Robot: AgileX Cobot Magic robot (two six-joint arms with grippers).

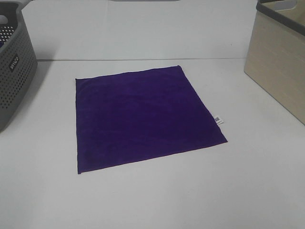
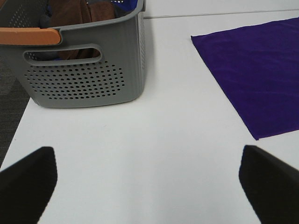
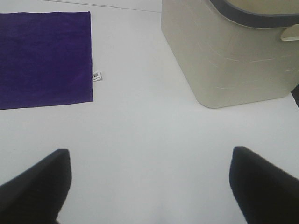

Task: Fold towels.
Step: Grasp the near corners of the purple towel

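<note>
A deep purple square towel (image 1: 143, 117) lies flat and spread out on the white table, with a small white tag (image 1: 218, 120) on its right edge. It also shows in the left wrist view (image 2: 257, 70) and in the right wrist view (image 3: 44, 58), tag (image 3: 96, 75) included. Neither gripper shows in the exterior high view. My left gripper (image 2: 149, 186) is open and empty over bare table, apart from the towel. My right gripper (image 3: 149, 186) is open and empty over bare table, between towel and beige basket.
A grey perforated basket (image 1: 12, 71) stands at the left; in the left wrist view (image 2: 84, 70) it holds brown and blue cloths. A beige basket (image 1: 279, 62) with a grey rim stands at the right and shows in the right wrist view (image 3: 229, 51).
</note>
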